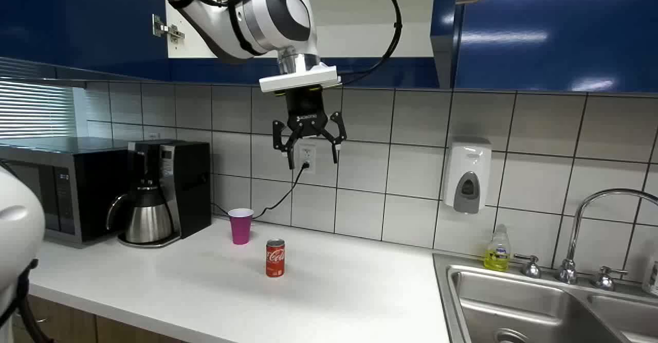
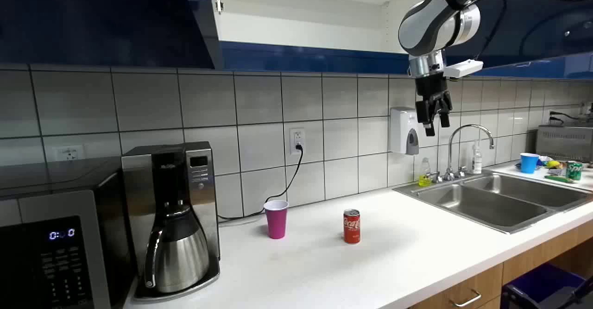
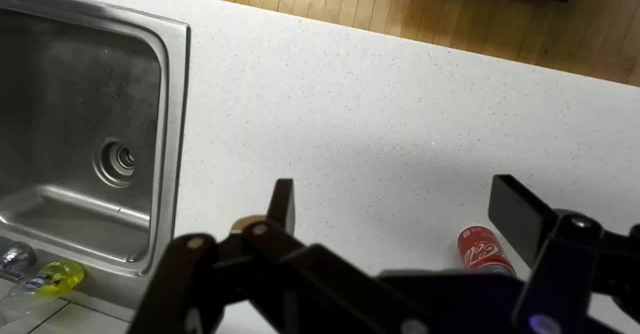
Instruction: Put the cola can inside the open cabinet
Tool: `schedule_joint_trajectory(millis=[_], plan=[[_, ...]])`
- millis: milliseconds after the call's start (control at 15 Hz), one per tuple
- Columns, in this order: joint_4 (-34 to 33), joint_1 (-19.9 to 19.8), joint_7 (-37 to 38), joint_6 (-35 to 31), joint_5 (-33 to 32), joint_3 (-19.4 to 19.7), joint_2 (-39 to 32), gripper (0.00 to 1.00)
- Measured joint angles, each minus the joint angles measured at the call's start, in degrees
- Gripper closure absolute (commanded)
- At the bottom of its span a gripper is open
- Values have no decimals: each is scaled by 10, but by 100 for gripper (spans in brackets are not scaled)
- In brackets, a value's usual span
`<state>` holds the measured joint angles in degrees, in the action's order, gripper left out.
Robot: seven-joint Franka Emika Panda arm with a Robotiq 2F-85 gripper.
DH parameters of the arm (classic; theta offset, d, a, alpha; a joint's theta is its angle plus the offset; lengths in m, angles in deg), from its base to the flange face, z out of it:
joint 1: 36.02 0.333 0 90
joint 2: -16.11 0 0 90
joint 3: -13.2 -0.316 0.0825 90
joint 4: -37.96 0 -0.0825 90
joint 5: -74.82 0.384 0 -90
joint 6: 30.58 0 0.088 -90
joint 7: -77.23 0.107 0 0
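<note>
Standing upright, cola can (image 1: 275,258), well below the spread fingers (image 3: 517,219), to one side

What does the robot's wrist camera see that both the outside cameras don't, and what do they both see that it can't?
Only the wrist view shows the wooden floor.

Only the exterior views show the open cabinet, the pink cup, the coffee maker and the microwave.

All of them show the red cola can, the open gripper, the white counter, the sink and the bottle of yellow liquid.
</note>
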<state>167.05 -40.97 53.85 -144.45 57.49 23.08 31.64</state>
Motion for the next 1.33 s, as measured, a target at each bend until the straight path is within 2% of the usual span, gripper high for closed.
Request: schedule_joint_trajectory(millis=[867, 1333], plan=[[0, 4, 0, -7, 2, -2, -11, 0], [24, 24, 5, -103, 10, -24, -107, 0]])
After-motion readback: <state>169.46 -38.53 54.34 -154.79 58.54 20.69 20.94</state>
